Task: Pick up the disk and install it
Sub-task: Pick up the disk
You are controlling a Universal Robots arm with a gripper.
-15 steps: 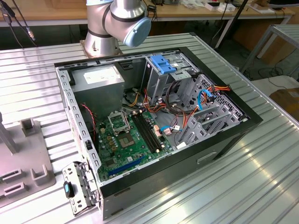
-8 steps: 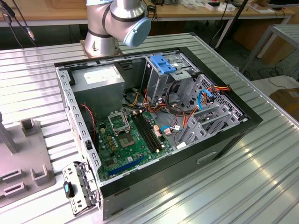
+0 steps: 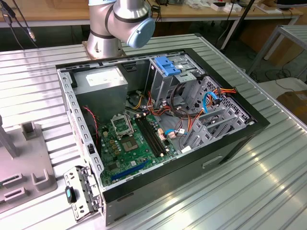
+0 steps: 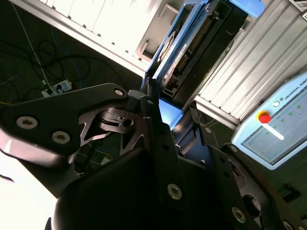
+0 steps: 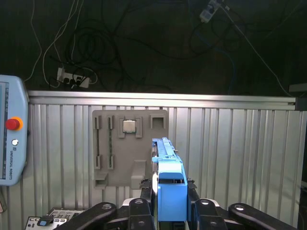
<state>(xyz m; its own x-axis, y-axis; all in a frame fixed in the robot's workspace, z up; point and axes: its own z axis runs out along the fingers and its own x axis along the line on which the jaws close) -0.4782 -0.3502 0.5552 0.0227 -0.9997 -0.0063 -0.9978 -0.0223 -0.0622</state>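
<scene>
In both wrist views my gripper [image 5: 169, 190] is shut on the disk [image 5: 167, 163], a flat drive in a bright blue carrier rail, held edge-on between the two black fingers [image 5: 146, 191]. In the second wrist view the disk [image 4: 192, 43] juts out past the gripper [image 4: 163, 108], its dark side and connector row showing. Below it lies ribbed metal table, right beside the grey parts holder [image 5: 129, 153]. The open computer case [image 3: 158, 124] sits in the middle of the exterior view, with its metal drive cage [image 3: 168, 76] at the back.
The grey parts holder carries a small square chip [image 5: 128, 126] and several slots. A teach pendant [image 5: 9, 139] lies at the table's edge. Cables and a power strip [image 5: 72, 76] lie on the dark floor beyond. The arm's base [image 3: 115, 24] stands behind the case.
</scene>
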